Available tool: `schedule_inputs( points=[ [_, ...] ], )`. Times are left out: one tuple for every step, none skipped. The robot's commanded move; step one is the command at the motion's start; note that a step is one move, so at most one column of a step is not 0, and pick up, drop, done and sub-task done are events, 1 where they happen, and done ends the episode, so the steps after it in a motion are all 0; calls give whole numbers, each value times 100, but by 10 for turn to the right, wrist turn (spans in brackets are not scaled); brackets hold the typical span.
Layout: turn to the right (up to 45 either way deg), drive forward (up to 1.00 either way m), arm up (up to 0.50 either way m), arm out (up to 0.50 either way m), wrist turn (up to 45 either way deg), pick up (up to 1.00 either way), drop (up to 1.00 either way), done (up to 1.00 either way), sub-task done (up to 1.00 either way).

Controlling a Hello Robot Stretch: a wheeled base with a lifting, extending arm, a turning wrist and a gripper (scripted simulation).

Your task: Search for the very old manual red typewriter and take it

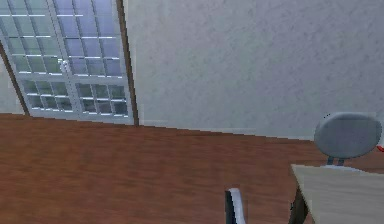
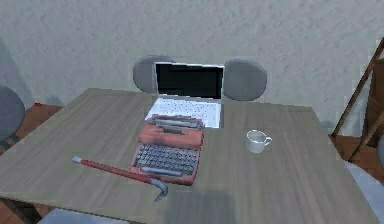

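A red manual typewriter (image 2: 170,147) with a grey keyboard lies near the middle of a wooden table (image 2: 290,185) in the arm side view. It sits just in front of an open laptop (image 2: 186,92).
A red crowbar (image 2: 120,172) lies left of the typewriter, and a white cup (image 2: 258,141) stands to its right. Two grey chairs (image 2: 243,78) stand behind the table against the wall. In the forward view, glass doors (image 1: 65,55) sit at the left, with a grey chair (image 1: 347,135) and a table corner (image 1: 340,195) at the right.
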Motion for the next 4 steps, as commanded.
schedule_inputs(
  points=[
    [0, 0, 0, 28, 0, 0, 0, 0, 0],
    [0, 0, 0, 0, 450, 0, 0, 0, 0],
    [0, 0, 0, 0, 450, 0, 0, 0, 0],
    [0, 0, 0, 0, 450, 0, 0, 0, 0]
  ],
)
